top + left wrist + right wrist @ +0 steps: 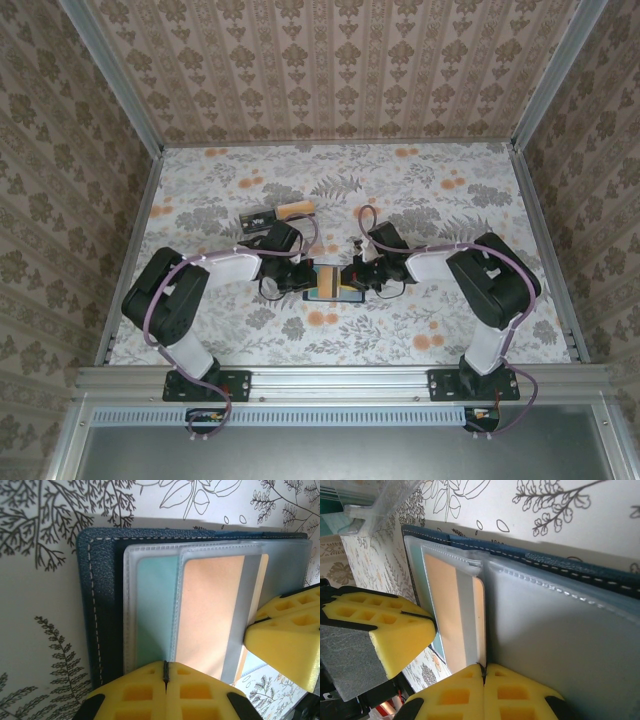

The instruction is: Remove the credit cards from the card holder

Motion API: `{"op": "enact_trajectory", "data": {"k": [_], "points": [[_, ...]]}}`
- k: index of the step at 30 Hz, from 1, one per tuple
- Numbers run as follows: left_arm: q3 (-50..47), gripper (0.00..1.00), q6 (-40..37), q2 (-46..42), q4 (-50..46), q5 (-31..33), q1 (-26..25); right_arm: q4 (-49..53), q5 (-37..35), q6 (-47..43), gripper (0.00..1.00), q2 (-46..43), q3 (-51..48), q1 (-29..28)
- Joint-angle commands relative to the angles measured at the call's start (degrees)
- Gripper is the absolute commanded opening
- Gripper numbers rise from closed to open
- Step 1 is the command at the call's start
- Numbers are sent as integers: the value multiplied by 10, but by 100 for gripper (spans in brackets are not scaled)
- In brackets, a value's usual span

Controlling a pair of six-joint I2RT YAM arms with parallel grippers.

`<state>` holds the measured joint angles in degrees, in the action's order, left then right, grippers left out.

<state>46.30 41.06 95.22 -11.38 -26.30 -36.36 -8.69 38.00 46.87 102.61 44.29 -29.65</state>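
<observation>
The navy card holder lies open on the flowered table between both grippers, its stitched cover and clear sleeves facing up. A tan-orange card with a grey stripe sticks partly out of a sleeve. My right gripper is shut on that card's edge. My left gripper is shut on the near edge of the sleeves, where a teal insert meets the tan card. In the top view the left gripper and right gripper face each other across the holder. No black card is visible in the holder.
A clear plastic tray with something dark in it and a tan piece beside it sit just behind the left arm. The tray's corner shows past the holder. Metal rails and patterned walls bound the table.
</observation>
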Motion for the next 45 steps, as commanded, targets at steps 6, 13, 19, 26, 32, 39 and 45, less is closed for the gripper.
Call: {"op": "enact_trajectory", "data": {"k": [6,13,19,26,32,39,45], "points": [[0,0,-10,19,-48,35,1,-1,3,7,12,-7,-15,9],[2,0,-10,22,-45,31,-1,-9,9,11,7,4,-12,9],[3,0,-12,22,-48,31,-1,-11,8,11,0,1,-15,9],[2,0,-13,23,-49,32,-1,21,0,-7,0,-16,-17,16],[1,0,-13,24,-49,31,-1,34,8,-20,0,-28,-30,36],[0,0,-14,23,-50,30,0,41,21,-32,0,-38,-36,43],[5,0,-11,10,-51,30,1,40,19,-34,0,-62,-48,51]]}}
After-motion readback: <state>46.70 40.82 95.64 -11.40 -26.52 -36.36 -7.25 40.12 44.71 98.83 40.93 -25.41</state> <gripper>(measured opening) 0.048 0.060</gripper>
